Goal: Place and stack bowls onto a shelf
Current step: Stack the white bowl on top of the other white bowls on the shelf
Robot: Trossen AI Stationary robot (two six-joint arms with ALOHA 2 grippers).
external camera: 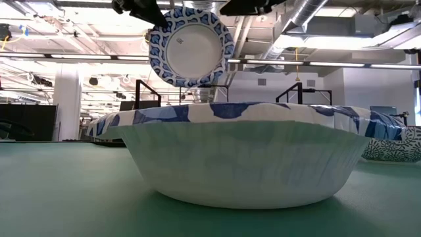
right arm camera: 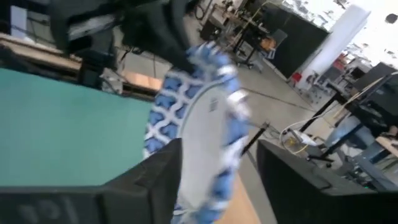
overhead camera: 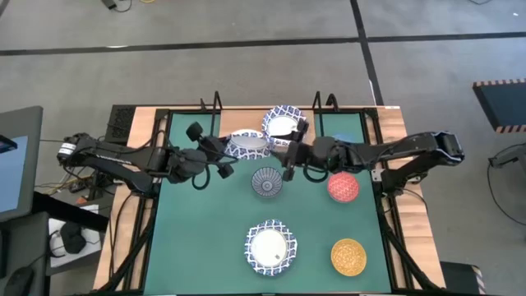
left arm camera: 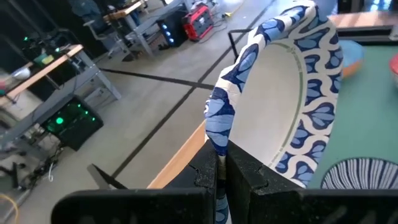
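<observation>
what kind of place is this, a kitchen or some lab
Most likely a robotics lab or workshop, not a kitchen: exposed silver ceiling ducts run overhead, metal workbenches with lit electronics stand on a bare grey concrete floor, and the green mat is a test table.

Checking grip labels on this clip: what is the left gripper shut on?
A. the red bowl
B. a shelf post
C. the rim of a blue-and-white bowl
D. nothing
C: in the left wrist view the left gripper has its fingers pinched on the rim of the tilted blue-and-white bowl; the red bowl sits on the mat, untouched.
</observation>
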